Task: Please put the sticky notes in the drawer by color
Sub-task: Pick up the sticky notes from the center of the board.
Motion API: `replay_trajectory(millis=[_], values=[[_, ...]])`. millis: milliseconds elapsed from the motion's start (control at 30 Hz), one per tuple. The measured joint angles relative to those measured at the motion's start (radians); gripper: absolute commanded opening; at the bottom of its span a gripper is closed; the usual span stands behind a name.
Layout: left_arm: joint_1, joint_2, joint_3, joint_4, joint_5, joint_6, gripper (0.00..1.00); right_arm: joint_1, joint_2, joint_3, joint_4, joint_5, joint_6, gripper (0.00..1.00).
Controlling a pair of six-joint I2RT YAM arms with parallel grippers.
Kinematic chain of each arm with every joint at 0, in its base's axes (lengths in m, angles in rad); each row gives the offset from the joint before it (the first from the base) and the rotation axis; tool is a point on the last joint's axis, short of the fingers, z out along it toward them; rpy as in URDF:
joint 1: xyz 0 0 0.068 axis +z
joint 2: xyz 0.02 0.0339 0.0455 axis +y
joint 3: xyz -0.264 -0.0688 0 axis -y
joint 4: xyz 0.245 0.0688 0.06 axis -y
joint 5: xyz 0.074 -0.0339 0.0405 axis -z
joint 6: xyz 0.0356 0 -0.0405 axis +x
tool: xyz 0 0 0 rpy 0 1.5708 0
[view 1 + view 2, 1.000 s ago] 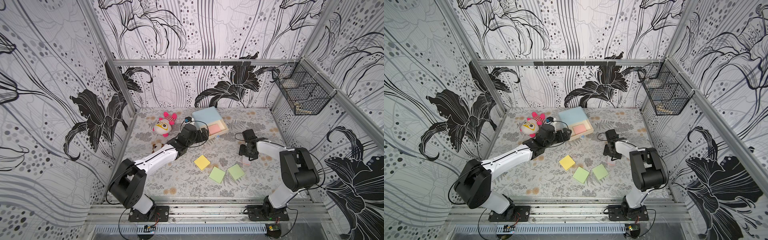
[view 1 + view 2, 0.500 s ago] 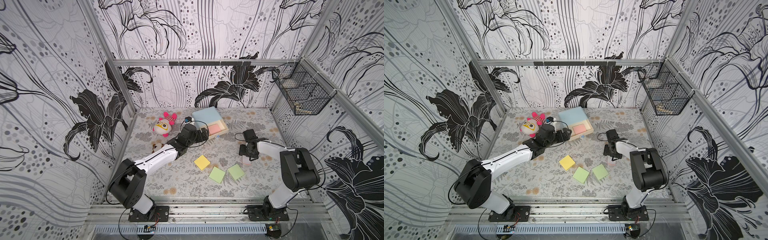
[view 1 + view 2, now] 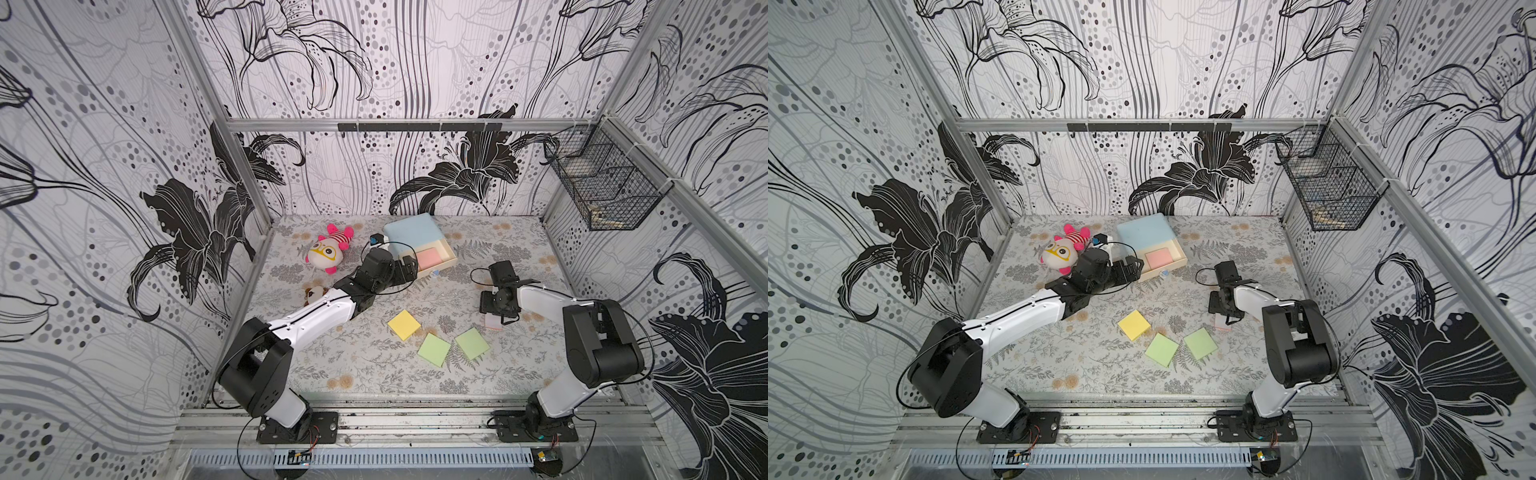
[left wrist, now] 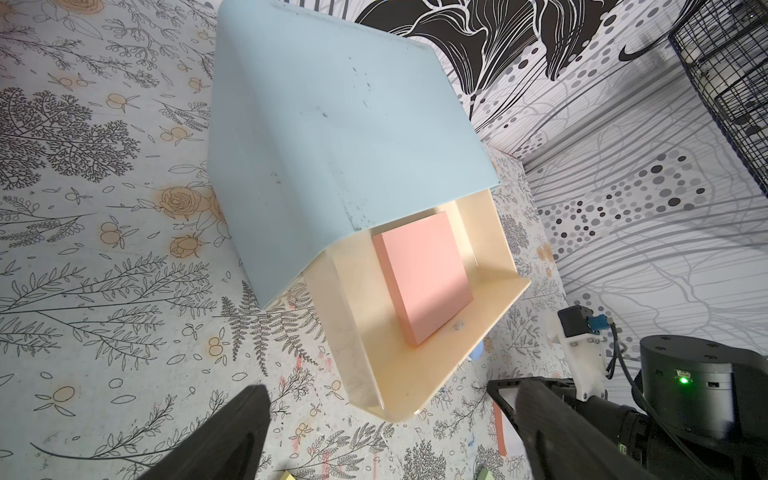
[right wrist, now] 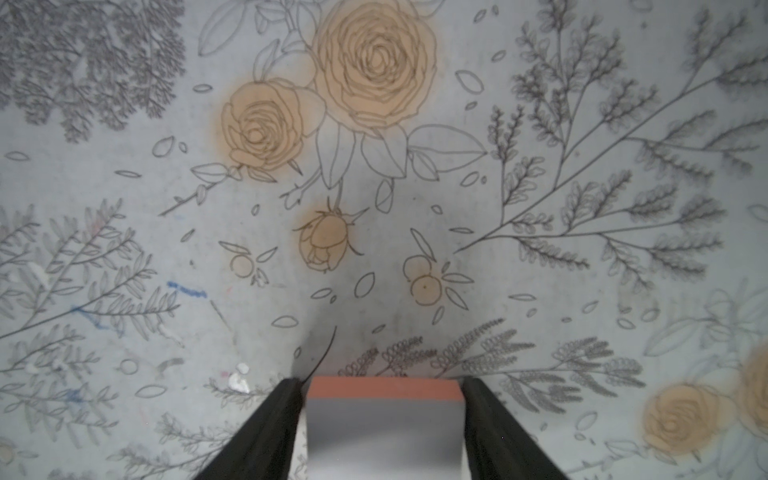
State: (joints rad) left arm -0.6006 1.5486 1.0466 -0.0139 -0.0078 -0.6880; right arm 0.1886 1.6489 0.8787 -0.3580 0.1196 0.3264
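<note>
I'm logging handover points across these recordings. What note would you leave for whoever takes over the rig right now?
Left gripper: open and empty, at the pulled-out top drawer of the pale-blue chest.
Right gripper: closed on a pink sticky-note pad, low over the mat.
Done: one pink pad lies in that drawer.
Left: the held pad goes in with it. The yellow pad and two green pads, loose on the mat, go into drawers by colour.
</note>
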Motion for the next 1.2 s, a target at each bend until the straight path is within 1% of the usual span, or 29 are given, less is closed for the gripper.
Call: replay_trajectory(millis=[233,400,733,1000,1200], values=[[0.000,0.001,0.000,0.000,0.001,-0.007,0.97,-0.003,-0.019,-0.019,0.005,-0.013,-0.022,0.66],[-0.001,0.002,0.000,0.000,0.001,-0.011,0.97,-0.006,-0.019,-0.021,0.005,-0.014,-0.030,0.62],[-0.005,0.006,0.000,0.002,0.002,-0.014,0.97,-0.010,-0.021,-0.021,0.005,-0.015,-0.028,0.57],[-0.014,0.006,0.000,0.007,0.003,-0.015,0.97,-0.014,-0.042,-0.027,0.008,-0.039,-0.008,0.57],[-0.036,0.009,0.000,0.018,0.009,-0.019,0.97,-0.014,-0.063,-0.043,0.007,-0.079,0.004,0.58]])
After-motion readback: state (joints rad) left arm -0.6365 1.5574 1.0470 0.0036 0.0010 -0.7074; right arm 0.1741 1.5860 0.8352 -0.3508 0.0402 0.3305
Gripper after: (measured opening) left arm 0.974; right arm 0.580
